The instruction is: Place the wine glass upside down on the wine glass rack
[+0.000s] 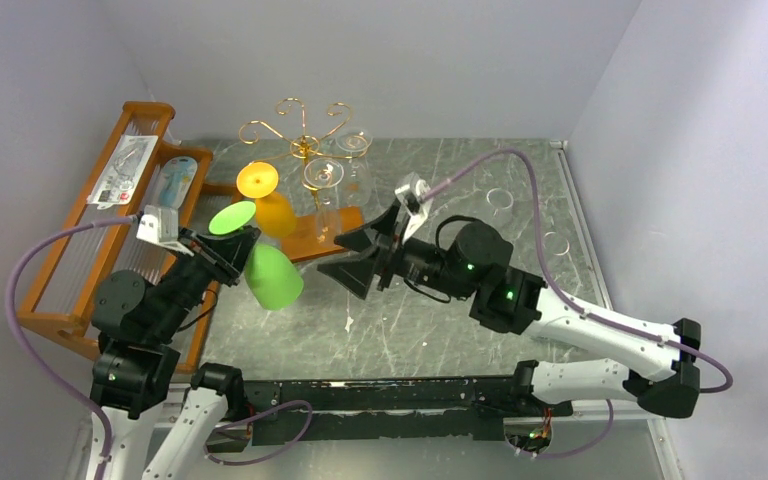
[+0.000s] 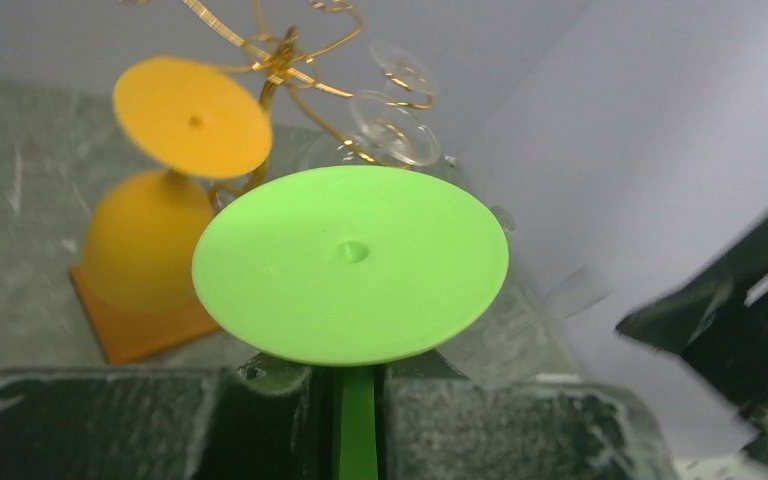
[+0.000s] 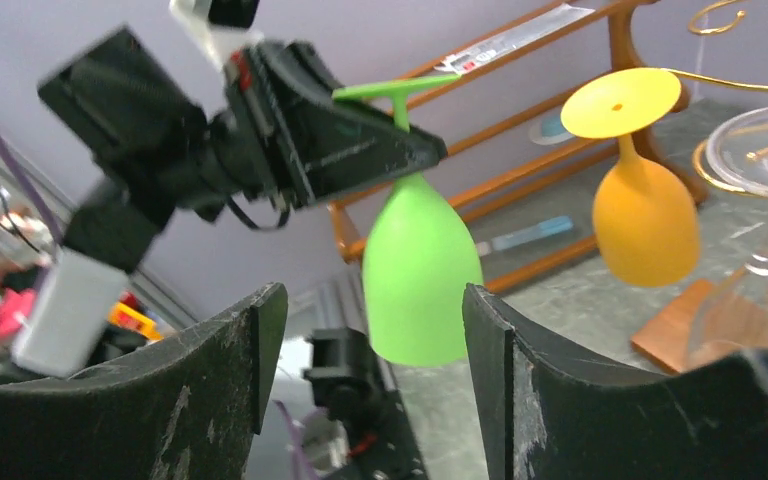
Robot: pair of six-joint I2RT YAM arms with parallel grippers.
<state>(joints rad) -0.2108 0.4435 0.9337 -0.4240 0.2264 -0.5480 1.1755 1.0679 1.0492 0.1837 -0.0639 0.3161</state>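
Note:
My left gripper is shut on the stem of a green wine glass and holds it upside down above the table, foot up. In the left wrist view the green foot fills the middle, with the stem between the jaws of that gripper. The gold wire rack stands just beyond, on its brown base. An orange glass and two clear glasses hang on it upside down. My right gripper is open and empty, right of the green glass.
A large wooden shelf with ribbed clear panels and packaged items stands along the left wall. Two clear round pieces lie on the table at the right. Walls close in at left, back and right.

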